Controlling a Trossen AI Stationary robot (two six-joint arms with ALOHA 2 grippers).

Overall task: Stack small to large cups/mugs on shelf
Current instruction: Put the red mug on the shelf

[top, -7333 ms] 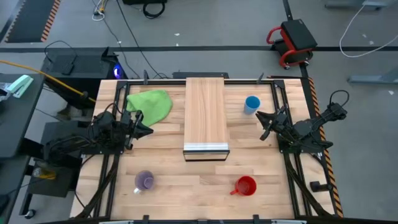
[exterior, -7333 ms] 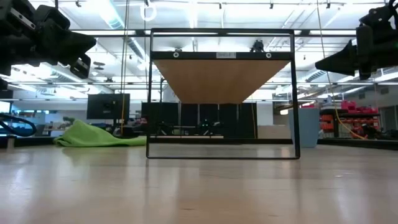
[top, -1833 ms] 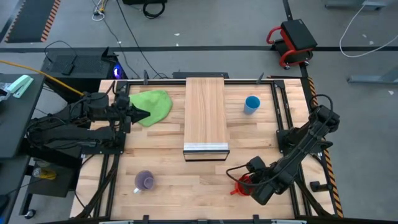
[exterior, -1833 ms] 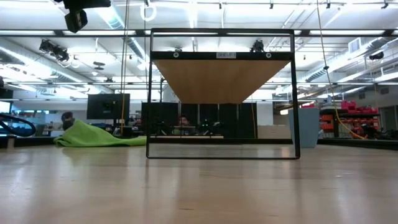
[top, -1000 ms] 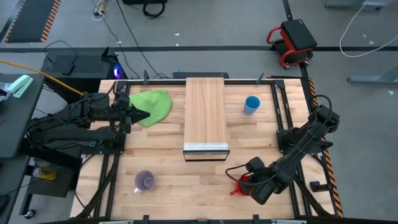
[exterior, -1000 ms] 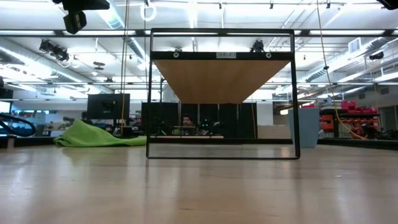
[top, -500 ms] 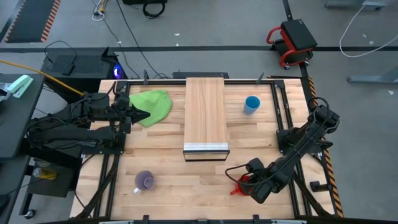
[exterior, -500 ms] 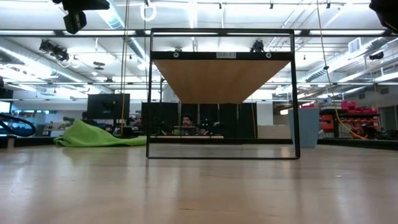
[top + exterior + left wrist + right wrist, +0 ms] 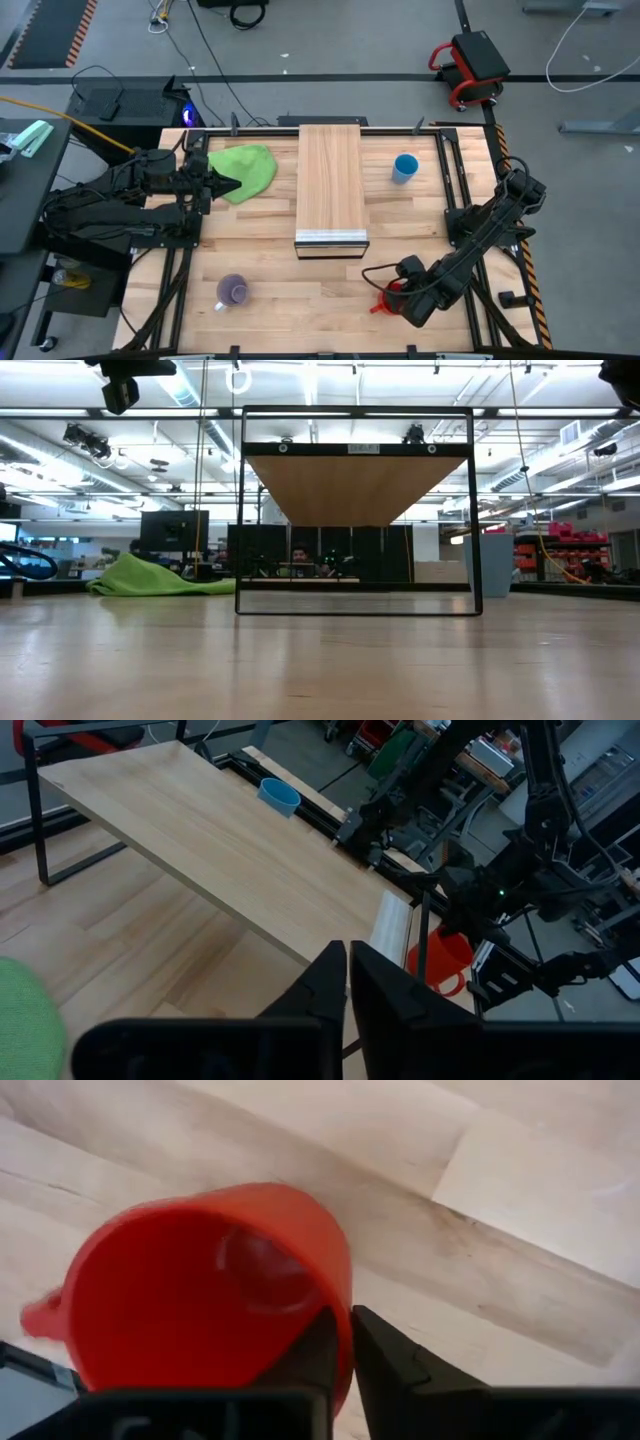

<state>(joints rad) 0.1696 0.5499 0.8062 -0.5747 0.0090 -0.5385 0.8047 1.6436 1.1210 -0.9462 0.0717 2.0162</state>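
Note:
The red mug (image 9: 388, 296) stands at the table's near right, with my right gripper (image 9: 402, 290) shut on it; it fills the right wrist view (image 9: 190, 1290). The pale purple mug (image 9: 233, 291) stands at the near left. The light-blue cup (image 9: 405, 167) stands right of the shelf (image 9: 331, 185), a raised wood plank in the table's middle. My left gripper (image 9: 238, 184) hangs shut and empty at the left, by the green cloth (image 9: 245, 168). My right gripper pinches the red mug's wall at the rim (image 9: 343, 1312), on the side opposite the handle (image 9: 40, 1315). One finger (image 9: 318, 1348) is inside and one (image 9: 385, 1358) outside. The fingers point almost straight down. I cannot tell whether the mug's base is on the table.
The shelf stands on a thin black frame (image 9: 240, 510) with open room beneath it. Black rails (image 9: 460, 190) run along the table's left and right sides. People show in the room behind (image 9: 298, 555).
The right arm has mostly left the low view, with only a dark part in the top right corner. The red mug stays about where it was, but both grippers have moved.

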